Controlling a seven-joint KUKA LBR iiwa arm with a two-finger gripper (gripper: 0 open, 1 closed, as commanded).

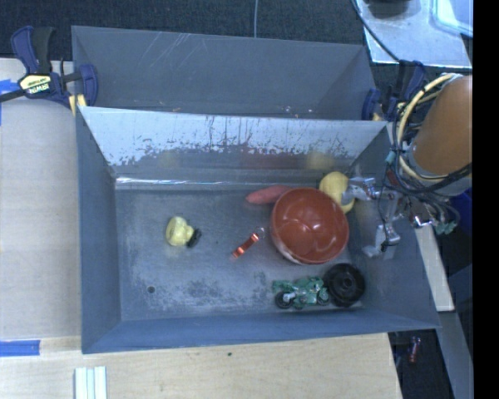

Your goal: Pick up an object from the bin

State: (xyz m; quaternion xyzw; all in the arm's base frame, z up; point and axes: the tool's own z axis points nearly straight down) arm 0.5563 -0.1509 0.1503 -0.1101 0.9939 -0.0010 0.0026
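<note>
Bin (100, 248) floor mostly bare, things scattered loose, none stacked. My fingers (385, 238) sit over the right-hand slope, just beside the red bowl (309, 225), which lies tipped with its hollow facing up. That is the nearest thing and, I judge, the likeliest pick, though its broad round wall would be awkward to pinch. Nothing visibly in my grip. Open or closed: cannot tell, the metal parts run together against the grey wall.

Yellow lump (336, 188) half hidden behind the bowl's far rim, kind unclear. Pink piece (264, 194) partly cut off by the bowl too. Black disc (345, 283) and a green-and-black toy (299, 293) touch near the front wall. A small orange clip (247, 244) and a second yellow thing (179, 232) lie well apart to the left
</note>
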